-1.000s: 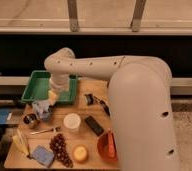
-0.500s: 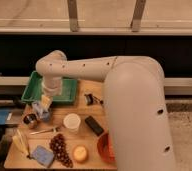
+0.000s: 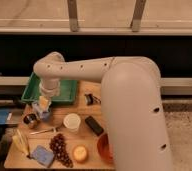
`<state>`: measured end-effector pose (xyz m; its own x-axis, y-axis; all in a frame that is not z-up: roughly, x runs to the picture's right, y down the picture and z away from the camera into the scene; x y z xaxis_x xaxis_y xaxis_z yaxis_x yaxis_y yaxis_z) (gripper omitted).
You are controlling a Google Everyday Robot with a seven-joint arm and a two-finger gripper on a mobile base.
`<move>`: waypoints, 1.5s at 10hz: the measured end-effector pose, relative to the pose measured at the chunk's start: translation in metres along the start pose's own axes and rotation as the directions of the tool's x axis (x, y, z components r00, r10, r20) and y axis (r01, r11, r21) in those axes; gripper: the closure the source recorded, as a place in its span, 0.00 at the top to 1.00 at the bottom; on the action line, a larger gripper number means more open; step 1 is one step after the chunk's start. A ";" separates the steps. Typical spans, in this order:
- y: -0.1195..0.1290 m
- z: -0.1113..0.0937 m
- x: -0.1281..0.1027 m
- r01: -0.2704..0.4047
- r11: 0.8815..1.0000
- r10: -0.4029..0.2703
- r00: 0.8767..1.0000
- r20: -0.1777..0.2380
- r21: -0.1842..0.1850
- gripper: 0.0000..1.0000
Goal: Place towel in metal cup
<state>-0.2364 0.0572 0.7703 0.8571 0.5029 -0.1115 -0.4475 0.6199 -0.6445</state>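
Towel (image 3: 43, 102) bunched at the claw (image 3: 41, 109) near the desk's (image 3: 84, 86) left edge, just beside the metal cup (image 3: 30, 120). Likely lining up for the pick-up. Cannot tell if clenched.

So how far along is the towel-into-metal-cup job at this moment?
Done: nothing yet; the towel is not picked up, a pale bundle beneath the gripper. In hand: the gripper hangs just above and to the right of the metal cup, by the front edge of the green tray. Left: pick up the towel, move it over the cup's mouth and lower it in; it is not in the cup yet.
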 end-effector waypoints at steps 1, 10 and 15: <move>0.003 0.001 -0.003 0.009 1.000 -0.009 1.000 0.002 -0.002 0.72; 0.039 0.030 -0.023 0.087 0.993 -0.085 0.996 0.039 -0.075 0.72; 0.055 0.057 -0.026 0.119 0.987 -0.116 0.993 0.036 -0.107 0.58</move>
<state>-0.2977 0.1123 0.7810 0.8936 0.4488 -0.0092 -0.3125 0.6071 -0.7306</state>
